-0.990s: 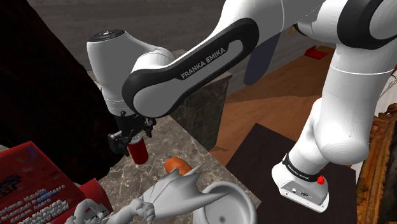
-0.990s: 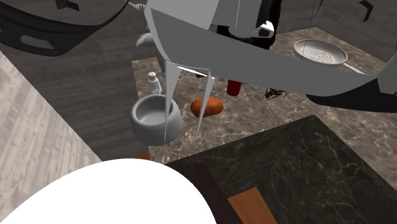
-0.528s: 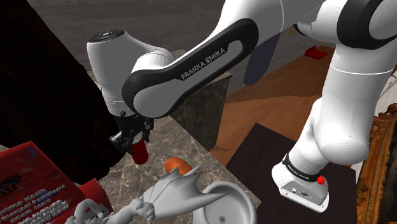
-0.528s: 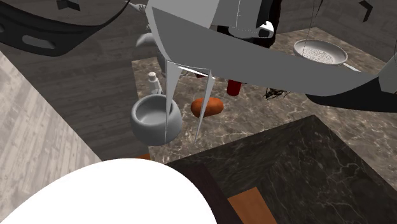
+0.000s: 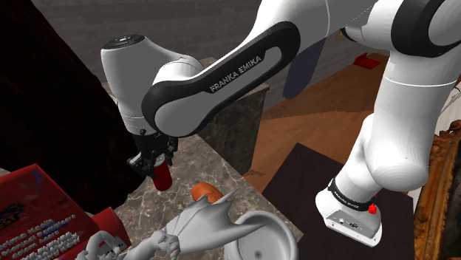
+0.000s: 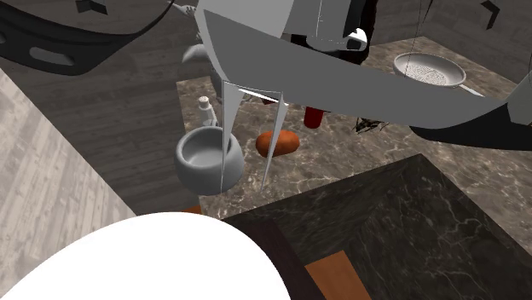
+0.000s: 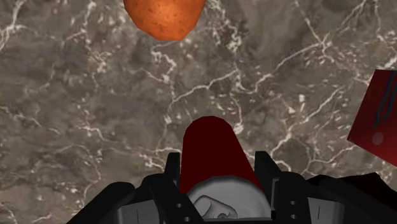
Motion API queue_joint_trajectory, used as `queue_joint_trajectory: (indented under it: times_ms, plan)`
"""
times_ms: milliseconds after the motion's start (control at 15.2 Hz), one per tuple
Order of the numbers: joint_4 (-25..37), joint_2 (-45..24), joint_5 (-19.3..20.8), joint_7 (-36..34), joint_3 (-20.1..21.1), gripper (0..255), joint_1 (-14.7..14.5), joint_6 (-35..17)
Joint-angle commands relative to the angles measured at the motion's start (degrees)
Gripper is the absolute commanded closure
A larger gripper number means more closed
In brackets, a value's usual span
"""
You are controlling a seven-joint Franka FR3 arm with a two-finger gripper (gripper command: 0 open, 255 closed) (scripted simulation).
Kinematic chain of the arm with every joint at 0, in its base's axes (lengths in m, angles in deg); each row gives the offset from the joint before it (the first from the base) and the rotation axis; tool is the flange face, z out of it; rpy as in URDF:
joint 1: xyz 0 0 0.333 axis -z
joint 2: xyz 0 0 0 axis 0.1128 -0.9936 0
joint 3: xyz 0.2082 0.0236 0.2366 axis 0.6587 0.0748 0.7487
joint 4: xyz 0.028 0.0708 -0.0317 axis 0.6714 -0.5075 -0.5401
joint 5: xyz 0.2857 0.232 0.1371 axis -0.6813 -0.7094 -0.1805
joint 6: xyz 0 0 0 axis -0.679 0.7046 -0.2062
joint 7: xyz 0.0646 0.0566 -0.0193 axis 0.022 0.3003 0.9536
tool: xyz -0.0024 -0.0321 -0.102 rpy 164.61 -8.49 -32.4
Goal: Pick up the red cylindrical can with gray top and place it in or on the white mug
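Note:
The red can [image 5: 162, 176] with its grey top [image 7: 224, 200] stands on the marble counter [image 5: 188, 166], a little beyond the orange lump [image 5: 205, 192]. My black gripper [image 5: 154, 159] comes down on it from above and is shut on the can [image 7: 213, 149], one finger [image 7: 170, 173] pressing each side. In the second exterior view the can [image 6: 314, 117] shows just under a big grey shape. The white mug [image 5: 263, 236] sits near the shoulder view's lower edge, open side up; its bowl [image 6: 207, 158] holds nothing.
An orange lump [image 7: 164, 16] lies between can and mug. A red printed box [image 5: 37, 214] stands close beside the can [image 7: 382, 114]. A grey winged figure [image 5: 193, 220] rises next to the mug. A small bottle [image 6: 205, 109] and a sieve [image 6: 429, 70] stand further off.
The fingers, wide apart a second ago, have come together onto the can. The arm and the can have hardly shifted.

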Motion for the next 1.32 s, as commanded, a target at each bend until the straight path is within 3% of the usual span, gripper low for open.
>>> queue_joint_trajectory:
  times_ms: [0, 1254]
  plan:
    - [0.0, -0.01, -0.01, 0.0, 0.01, 255, -0.01, 0.01]
    - [9.34, 4.52, -2.82, 1.86, 0.8, 255, 0.5, 13.33]
